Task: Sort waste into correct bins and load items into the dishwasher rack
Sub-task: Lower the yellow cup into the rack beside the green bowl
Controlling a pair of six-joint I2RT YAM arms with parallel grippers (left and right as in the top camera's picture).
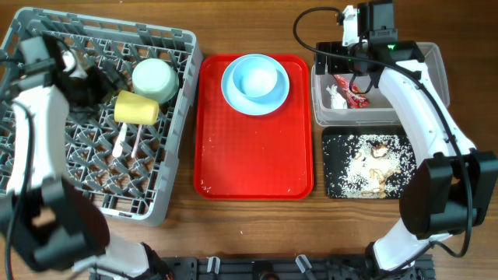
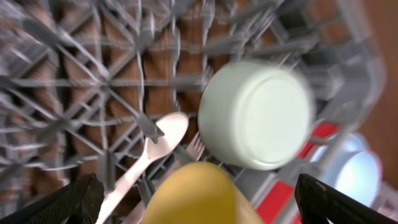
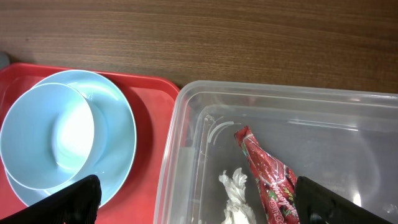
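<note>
I am watching the left gripper [image 2: 199,190] hanging over the rack [image 1: 148,183], its jaws standing wide and gripping nothing. Below it, an upturned bowl [image 2: 258,115], the yellow cup [image 2: 193,199], the spoon [image 2: 155,146] and the fork [image 2: 194,144] are lying among the pegs. The right gripper [image 3: 199,196] is hovering over the clear tub [image 1: 373,117] at 3 o'clock of the red tray [image 1: 249,163], also spread and empty. The red wrapper [image 3: 267,174] and the paper scrap [image 3: 236,193] are sitting inside the tub. At its 6 o'clock side, the black tray [image 1: 331,140] is holding the crumbs [image 1: 369,167].

I am judging that 2 items are waiting: a 2nd bowl [image 1: 261,78] nested on the blue plate [image 1: 233,97], at the red tray's 12 o'clock end. Both are looking light, stiff and glossy, so likely slippery. I am planning to pinch the bowl's wall, 1 finger inside and 1 outside. The plate is lying flat, so its raised rim is looking like the only hold.
</note>
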